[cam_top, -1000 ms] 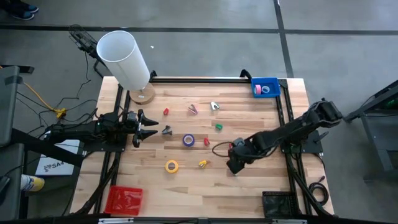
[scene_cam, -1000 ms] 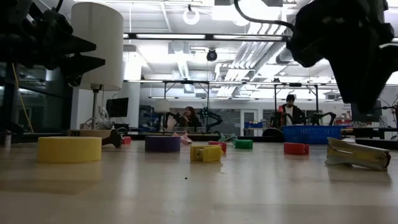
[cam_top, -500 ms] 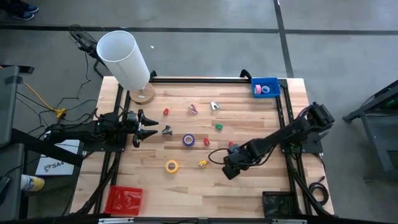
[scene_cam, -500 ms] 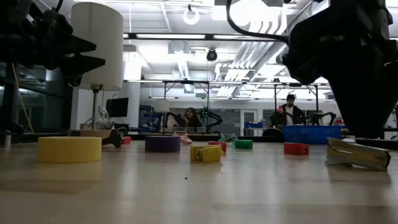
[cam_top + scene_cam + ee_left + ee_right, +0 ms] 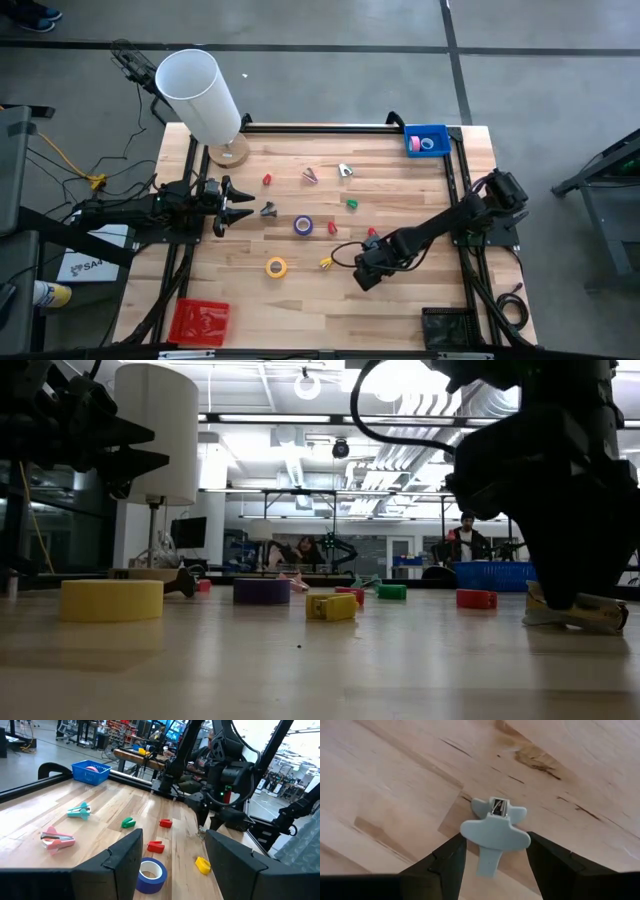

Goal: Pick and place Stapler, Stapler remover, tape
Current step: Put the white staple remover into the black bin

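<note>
Now right gripper (image 5: pixel 362 277) low over tabletop (image 5: pixel 400 310) near front-centre, fingers (image 5: pixel 445 865) spread, straddling pale grey staple remover (image 5: pixel 495 831) lying flat on wood, no contact visible. Left gripper (image 5: pixel 222 206) hovers at left edge, fingers (image 5: pixel 125 865) spread, holding nothing. Purple tape (image 5: pixel 303 226) mid-tabletop, yellow tape (image 5: pixel 276 267) nearer front, well apart from it. Pink tape (image 5: pixel 414 144) and blue tape (image 5: pixel 428 144) side by side inside blue basket (image 5: pixel 440 132) at far right corner. Small yellow piece (image 5: pixel 326 263) just beside right gripper.
</note>
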